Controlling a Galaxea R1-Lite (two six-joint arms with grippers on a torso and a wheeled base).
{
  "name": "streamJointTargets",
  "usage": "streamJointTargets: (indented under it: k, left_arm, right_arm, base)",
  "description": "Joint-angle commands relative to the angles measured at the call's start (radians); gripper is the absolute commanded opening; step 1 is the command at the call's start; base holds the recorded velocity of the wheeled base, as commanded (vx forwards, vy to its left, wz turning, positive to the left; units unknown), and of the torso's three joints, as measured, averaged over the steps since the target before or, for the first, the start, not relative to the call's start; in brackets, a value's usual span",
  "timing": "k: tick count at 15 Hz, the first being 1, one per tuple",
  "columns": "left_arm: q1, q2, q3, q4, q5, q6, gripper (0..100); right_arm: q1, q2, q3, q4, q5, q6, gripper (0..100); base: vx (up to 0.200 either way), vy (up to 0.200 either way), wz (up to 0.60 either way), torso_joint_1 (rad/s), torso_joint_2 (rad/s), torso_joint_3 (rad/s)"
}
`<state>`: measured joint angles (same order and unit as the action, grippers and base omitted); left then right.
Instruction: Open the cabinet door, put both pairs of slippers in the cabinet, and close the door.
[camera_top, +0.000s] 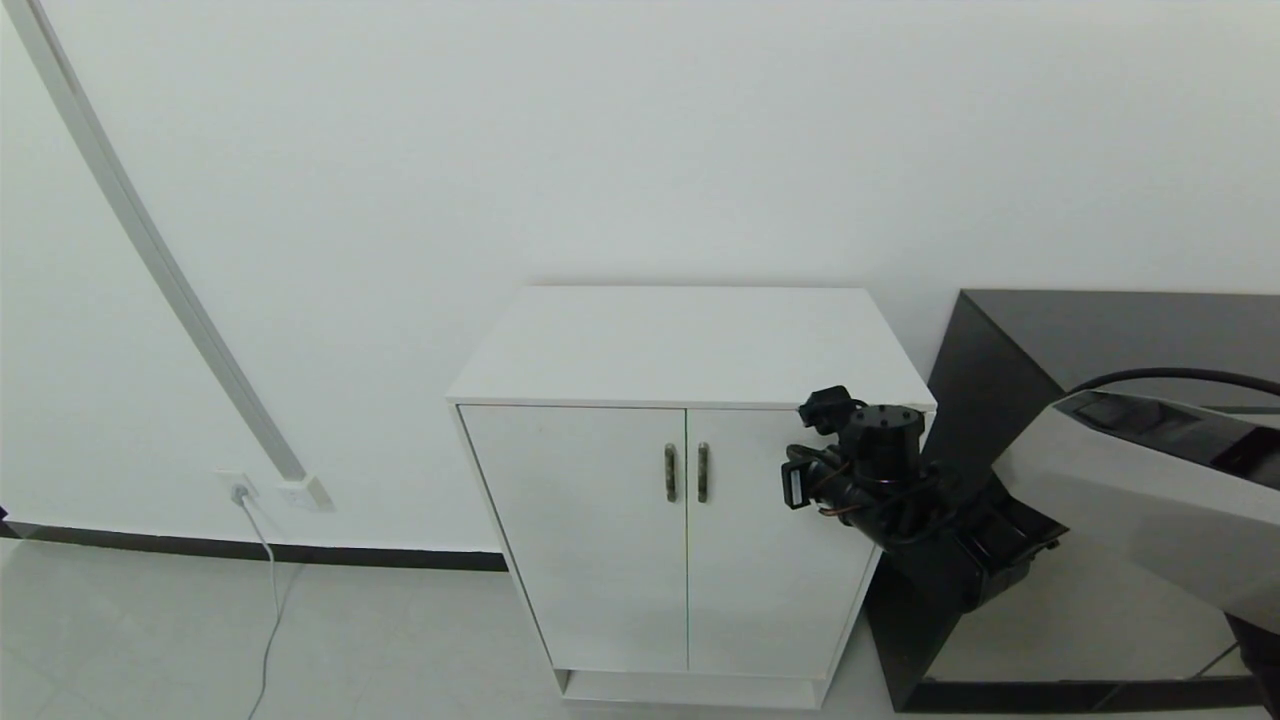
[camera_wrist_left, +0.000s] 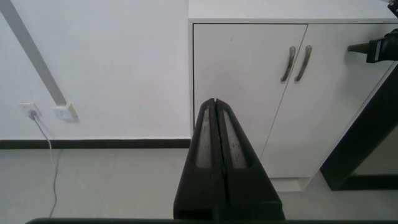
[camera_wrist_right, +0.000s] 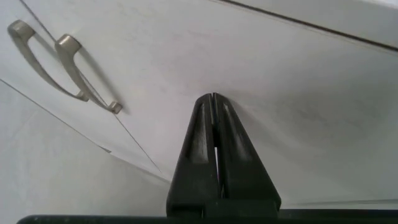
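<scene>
The white cabinet (camera_top: 690, 345) stands against the wall with both doors closed. Its two handles (camera_top: 671, 472) (camera_top: 703, 472) sit upright side by side at the centre seam.

The right arm (camera_top: 1130, 480) comes in from the robot's right, bent at the wrist, and lies across the front of the right door (camera_top: 760, 590) near its upper outer corner. The right gripper (camera_wrist_right: 213, 102) has its fingers pressed together with nothing between them. It points at the door panel at about handle height, beside the handles and apart from them. The tips are close to the panel, but I cannot tell whether they touch it.

The left gripper (camera_wrist_left: 215, 102) is likewise closed and empty. It is held well back from the cabinet, above the floor, and aimed towards the left door (camera_wrist_left: 249, 81) near its outer edge.

A black block (camera_top: 1000, 350) stands just beside the cabinet on the robot's right. On the wall to the left are a slanting grey strip (camera_top: 150, 240) and a socket (camera_top: 240, 488), from which a cable (camera_top: 272, 600) runs down to the floor.
</scene>
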<state>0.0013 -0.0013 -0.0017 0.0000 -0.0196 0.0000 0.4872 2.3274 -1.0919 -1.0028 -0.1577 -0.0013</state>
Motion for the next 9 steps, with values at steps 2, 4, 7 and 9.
streamJointTargets:
  k: [2, 4, 7, 9]
  left_arm:
    - [0.000, 0.001, 0.000, 0.000, 0.000, -0.002, 0]
    - [0.000, 0.001, 0.000, 0.000, 0.000, -0.002, 0]
    - [0.000, 0.001, 0.000, 0.000, 0.000, -0.002, 0]
    - [0.000, 0.001, 0.000, 0.000, 0.000, 0.000, 0]
  right_arm:
    - [-0.002, 0.001, 0.001, 0.000, 0.000, 0.000, 0]
    - [-0.002, -0.008, 0.023, -0.005, 0.000, 0.001, 0]
    - [0.016, -0.051, 0.115, -0.069, 0.000, 0.000, 0]
    - [0.025, -0.102, 0.195, -0.103, 0.000, 0.000, 0]
  base:
    - [0.000, 0.000, 0.00, 0.000, 0.00, 0.000]
    - [0.000, 0.000, 0.00, 0.000, 0.00, 0.000]
    - [0.000, 0.000, 0.00, 0.000, 0.00, 0.000]
    - [0.000, 0.000, 0.00, 0.000, 0.00, 0.000]
